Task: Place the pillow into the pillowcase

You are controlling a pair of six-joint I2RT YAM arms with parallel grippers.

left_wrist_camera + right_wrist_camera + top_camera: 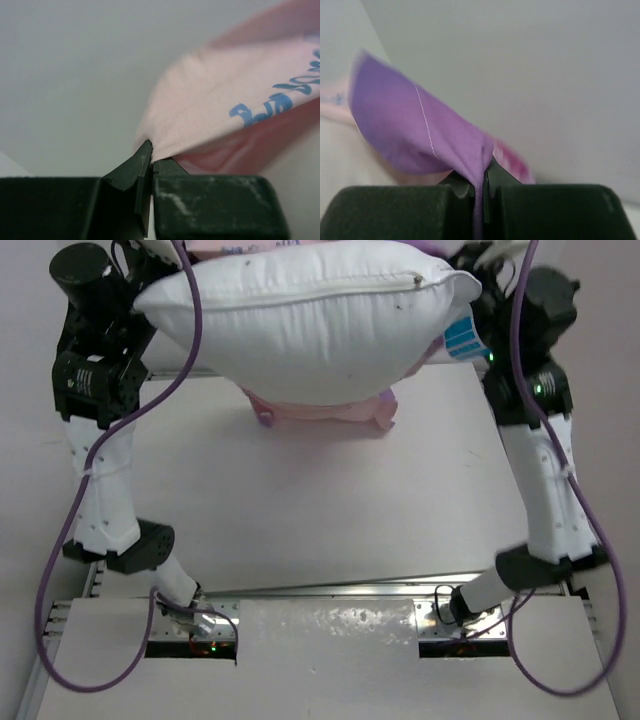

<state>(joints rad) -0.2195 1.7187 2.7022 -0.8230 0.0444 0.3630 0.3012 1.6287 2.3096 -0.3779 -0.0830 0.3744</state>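
The plump white pillow (pixel 310 320) hangs high between my two arms, its blue-and-white tag (pixel 463 338) at the right corner. Pale pink folds of the pillowcase (pixel 330 412) show under the pillow's lower edge. In the left wrist view my left gripper (pixel 151 159) is shut on a pale pink edge of the pillowcase (pixel 225 95) with blue lettering. My right gripper (pixel 484 167) is shut on a purple fold of the pillowcase (pixel 420 130). From above, both grippers are hidden behind the pillow at the top edge.
The left arm (pixel 95 360) and right arm (pixel 535 370) stand raised on either side of the pale table (pixel 320 510). Purple cables (pixel 70 540) loop down beside each arm. The arm bases sit at the near edge.
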